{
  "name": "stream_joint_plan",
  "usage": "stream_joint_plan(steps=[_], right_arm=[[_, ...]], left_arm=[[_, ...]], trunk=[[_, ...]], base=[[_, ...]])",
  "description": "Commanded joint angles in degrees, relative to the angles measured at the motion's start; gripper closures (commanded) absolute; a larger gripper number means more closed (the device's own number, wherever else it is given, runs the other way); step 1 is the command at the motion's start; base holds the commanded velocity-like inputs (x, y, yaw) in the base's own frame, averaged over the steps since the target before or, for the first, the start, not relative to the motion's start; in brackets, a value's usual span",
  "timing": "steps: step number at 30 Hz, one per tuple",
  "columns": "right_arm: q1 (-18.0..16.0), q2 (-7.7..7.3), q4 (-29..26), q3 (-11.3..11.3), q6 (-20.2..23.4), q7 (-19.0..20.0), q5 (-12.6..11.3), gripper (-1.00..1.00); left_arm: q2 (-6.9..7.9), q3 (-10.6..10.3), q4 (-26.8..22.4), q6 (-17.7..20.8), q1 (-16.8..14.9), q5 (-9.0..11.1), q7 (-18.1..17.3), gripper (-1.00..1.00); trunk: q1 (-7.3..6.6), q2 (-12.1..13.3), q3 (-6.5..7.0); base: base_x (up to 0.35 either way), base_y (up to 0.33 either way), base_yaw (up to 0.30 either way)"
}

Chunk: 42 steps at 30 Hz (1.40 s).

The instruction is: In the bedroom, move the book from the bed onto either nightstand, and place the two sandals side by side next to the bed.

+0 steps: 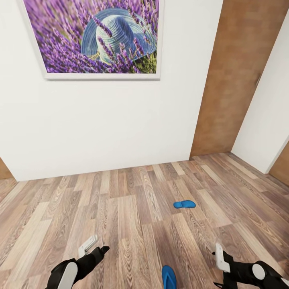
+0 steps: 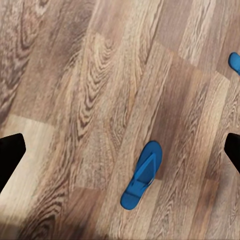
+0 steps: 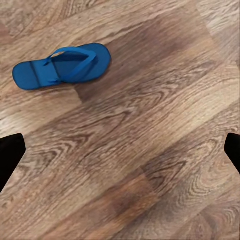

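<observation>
Two bright blue sandals lie apart on the wood-plank floor. One sandal (image 1: 184, 204) is further out toward the wall, the other sandal (image 1: 169, 277) lies close in between my arms. My left gripper (image 1: 96, 247) hangs open over the floor, and in its wrist view a sandal (image 2: 142, 175) lies below between the spread fingertips (image 2: 10, 157), with a second sandal (image 2: 235, 62) at the frame's edge. My right gripper (image 1: 219, 271) is open too, with a sandal (image 3: 62, 66) on the floor off to one side of it. The book, the bed and the nightstand are out of view.
A white wall (image 1: 100, 128) stands ahead with a framed lavender-and-blue-hat picture (image 1: 96, 36). A brown wooden door panel (image 1: 237, 80) is at the right, beside a white wall corner (image 1: 265, 120). Plank floor (image 1: 120, 208) stretches between me and the wall.
</observation>
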Motion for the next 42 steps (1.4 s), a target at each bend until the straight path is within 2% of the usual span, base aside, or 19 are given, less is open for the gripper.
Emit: stream_joint_plan(steps=[1, 12, 20, 27, 30, 31, 35, 38, 42], right_arm=[[0.0, -0.04, -0.1, 0.1, -0.4, -0.1, 0.6, -1.00], [0.1, 0.41, -0.5, 0.2, -0.1, -0.4, 0.7, -1.00], [-0.3, 3.22, 0.1, 0.3, 0.2, -0.7, 1.2, -1.00], [-1.2, 4.12, -0.4, 0.2, -0.1, -0.8, 1.4, -1.00], [-3.0, 4.36, -0.3, 0.1, -0.1, -0.7, 1.6, -1.00], [-5.1, 4.51, -0.1, 0.3, -0.2, -0.4, 1.8, -1.00], [-10.1, 4.57, 0.2, 1.3, -0.4, 1.5, 3.5, -1.00], [-11.4, 4.60, 0.2, 1.8, -0.6, 2.5, 4.2, -1.00], [-13.0, 4.69, -1.0, 3.3, -1.9, 3.6, 6.9, -1.00]], left_arm=[[-0.07, 0.1, -0.1, 0.3, 0.0, 0.6, 0.4, -1.00], [-0.05, 0.1, -0.1, 0.3, 0.0, 0.6, 0.4, -1.00], [-0.03, 0.0, -0.4, 0.3, 0.0, 0.6, 0.5, -1.00], [-0.11, -0.1, -0.4, 0.3, 0.0, 0.6, 0.5, -1.00], [-0.20, -0.1, -0.4, 0.3, 0.0, 0.6, 0.5, -1.00], [-0.23, -0.1, -0.4, 0.3, 0.0, 0.6, 0.5, -1.00], [-0.33, -0.2, -0.4, 0.3, 0.0, 0.6, 0.5, -1.00], [-0.33, -0.5, -0.4, 0.3, 0.0, 0.6, 0.5, -1.00], [-0.26, -2.0, -0.4, 0.3, 0.0, 0.6, 0.6, -1.00]], trunk=[[0.22, -0.4, -0.25], [2.63, -4.9, -2.30], [4.39, -8.1, -3.75], [5.93, -10.9, -5.00], [6.59, -12.1, -5.54], [6.81, -12.5, -5.72], [7.68, -14.1, -6.44], [8.34, -15.3, -6.98], [9.22, -16.9, -7.70]], base=[[0.000, 0.000, 0.000], [0.000, 0.000, 0.000], [0.000, 0.000, 0.000], [0.000, 0.000, 0.000], [0.000, 0.000, 0.000], [0.000, 0.000, 0.000], [0.000, 0.000, 0.000], [0.000, 0.000, 0.000], [0.000, 0.000, 0.000]])
